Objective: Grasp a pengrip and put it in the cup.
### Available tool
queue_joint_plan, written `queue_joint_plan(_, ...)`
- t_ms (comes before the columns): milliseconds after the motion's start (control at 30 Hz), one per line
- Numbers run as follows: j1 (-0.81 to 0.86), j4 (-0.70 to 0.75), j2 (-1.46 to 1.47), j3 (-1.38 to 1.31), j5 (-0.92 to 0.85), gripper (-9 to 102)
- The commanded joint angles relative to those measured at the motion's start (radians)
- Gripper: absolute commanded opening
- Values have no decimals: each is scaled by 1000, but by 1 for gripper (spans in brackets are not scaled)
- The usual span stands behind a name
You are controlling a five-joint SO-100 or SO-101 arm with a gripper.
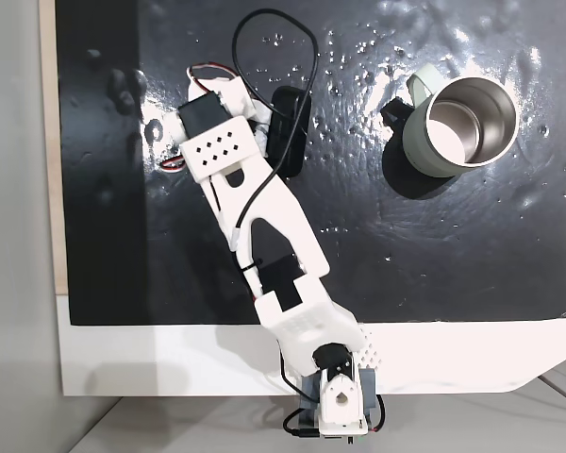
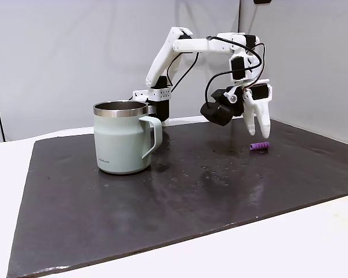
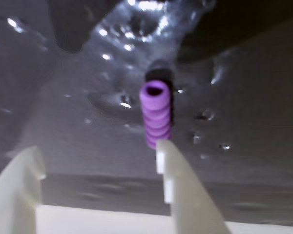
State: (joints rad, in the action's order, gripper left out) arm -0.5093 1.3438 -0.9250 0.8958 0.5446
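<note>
A: Claw (image 3: 97,156) state?
B: Part open, nothing btw the fingers, hanging above the black mat (image 2: 191,191), centre-right in a fixed view.
A: Pengrip (image 3: 156,114)?
B: Lying on mat just past one fingertip (image 3: 163,151) in wrist view. Cup (image 2: 123,139) upright, centre-left, well apart.

Glossy black mat (image 1: 472,264) on white table (image 1: 170,363); grey wall (image 2: 75,52) behind.

A glossy black mat (image 2: 191,197) covers a white table (image 2: 313,243) before plain pale grey walls (image 2: 64,52).
</note>
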Motion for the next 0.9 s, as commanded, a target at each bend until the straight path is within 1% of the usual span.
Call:
queue_joint_plan(0,-31,11,20,-89,-5,24)
queue_joint_plan(367,-32,41,198,-201,-18,22)
queue_joint_plan(467,-26,51,221,-215,-18,16)
queue_joint_plan(633,-15,60,242,-219,-18,0)
queue_joint_plan(767,-3,83,224,-229,-2,0)
queue_joint_plan(867,11,104,123,-229,-6,0)
